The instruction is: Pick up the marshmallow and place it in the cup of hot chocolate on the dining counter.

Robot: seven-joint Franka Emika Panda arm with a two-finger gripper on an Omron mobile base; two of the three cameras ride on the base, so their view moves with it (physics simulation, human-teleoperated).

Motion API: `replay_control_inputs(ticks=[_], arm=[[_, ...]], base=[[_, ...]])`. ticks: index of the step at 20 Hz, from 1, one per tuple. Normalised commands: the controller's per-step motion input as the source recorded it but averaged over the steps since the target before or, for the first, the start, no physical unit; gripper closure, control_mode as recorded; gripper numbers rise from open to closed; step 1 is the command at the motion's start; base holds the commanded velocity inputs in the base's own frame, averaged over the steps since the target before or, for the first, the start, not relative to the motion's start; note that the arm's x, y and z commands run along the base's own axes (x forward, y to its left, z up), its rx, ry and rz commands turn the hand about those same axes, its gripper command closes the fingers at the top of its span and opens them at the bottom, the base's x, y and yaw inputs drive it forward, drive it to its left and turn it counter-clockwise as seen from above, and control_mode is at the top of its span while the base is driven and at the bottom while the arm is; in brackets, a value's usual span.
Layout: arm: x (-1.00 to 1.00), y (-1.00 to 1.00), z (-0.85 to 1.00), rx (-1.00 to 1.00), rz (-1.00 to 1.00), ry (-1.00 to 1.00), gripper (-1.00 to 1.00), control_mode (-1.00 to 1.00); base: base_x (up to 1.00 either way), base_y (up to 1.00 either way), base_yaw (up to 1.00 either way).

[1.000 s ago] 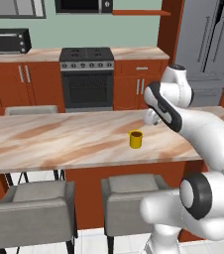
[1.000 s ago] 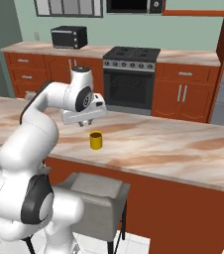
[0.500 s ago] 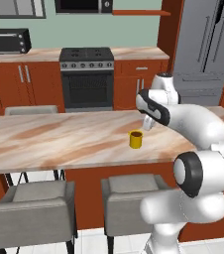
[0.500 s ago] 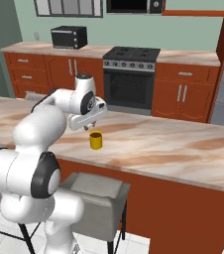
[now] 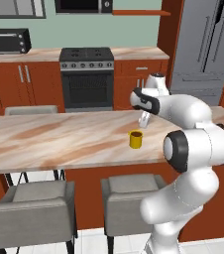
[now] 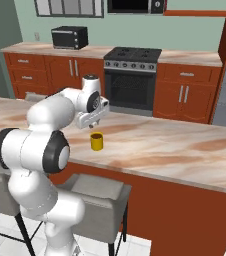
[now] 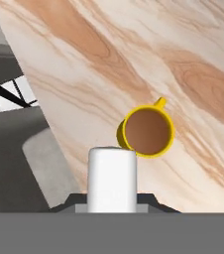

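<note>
I have the marshmallow (image 7: 112,178) in the hand (image 5: 144,120): from the hand view it stands as a white block between the two dark fingertips, which are closed in on its sides, so I judge the pick-up done. What is left is the drop. The hand hangs over the dining surface (image 5: 59,141), just above and a little behind the cup of hot chocolate (image 5: 136,139), and down the hand's own line of sight the cup's mouth sits up and to the right of the marshmallow rather than straight under it. I reckon a short shift over the rim is needed before I let go, and nothing has gone into the drink yet.

The marshmallow looks smooth and matte, a stubby cylinder with soft rounded corners, plain white with no marks. The cup is a small glossy yellow cylinder with a little handle on its far side in the hand view, and its inside is a flat, even brown disc. The surface under it is polished marble, beige streaked with broad brown veins, on a red-brown wooden base; grey padded stools (image 5: 134,196) stand along its near side.
</note>
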Motion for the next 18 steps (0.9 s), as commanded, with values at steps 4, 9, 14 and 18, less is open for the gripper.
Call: replay_control_inputs(ticks=[4, 9, 14, 18], arm=[[0.50, 0.03, -0.38, 0.00, 0.06, 0.01, 1.00, -1.00], [0.52, 0.02, -0.33, 0.00, 0.04, 0.01, 1.00, -1.00], [0.35, 0.03, -0.27, 0.00, 0.01, 0.07, 1.00, -1.00], [-0.03, 0.00, -0.01, 0.00, -0.03, 0.02, 1.00, -1.00]], base=[[0.00, 0.00, 0.00], [0.00, 0.00, 0.00], [0.00, 0.00, 0.00], [0.00, 0.00, 0.00]])
